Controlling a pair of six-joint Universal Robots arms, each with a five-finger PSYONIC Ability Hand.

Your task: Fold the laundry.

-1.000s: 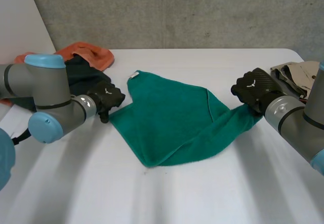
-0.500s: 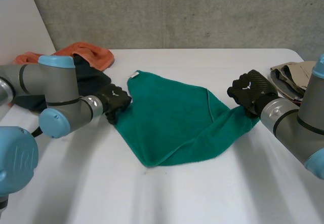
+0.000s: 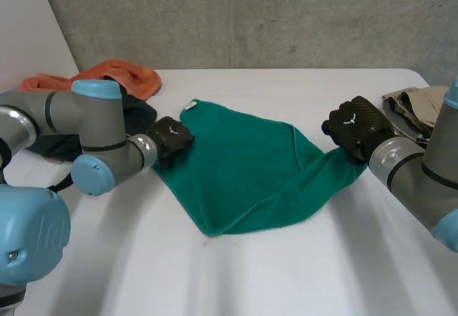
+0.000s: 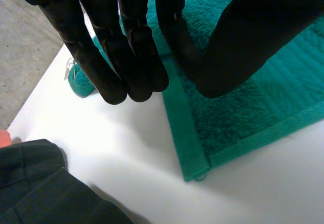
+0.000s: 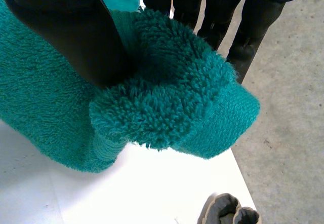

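Note:
A green towel [image 3: 243, 166] lies partly folded in the middle of the white table [image 3: 286, 273]. My left hand [image 3: 172, 136] is at the towel's left corner. In the left wrist view its thumb [image 4: 223, 57] presses on the towel [image 4: 243, 112] and its fingers [image 4: 126, 41] are over the hem, not yet pinching the edge. My right hand [image 3: 354, 126] is at the towel's right corner and holds it a little off the table. In the right wrist view the fluffy corner [image 5: 167, 102] is bunched between the thumb [image 5: 76, 36] and the fingers.
An orange cloth [image 3: 122, 74] and a dark garment [image 3: 136, 107] lie at the back left, close behind my left arm; the dark garment [image 4: 35, 183] sits just off the towel's corner. A beige garment [image 3: 418, 105] lies at the right edge.
My left hand has slid right onto the towel's left corner and is closing its fingers on the edge. The right hand has barely moved and keeps its grip.

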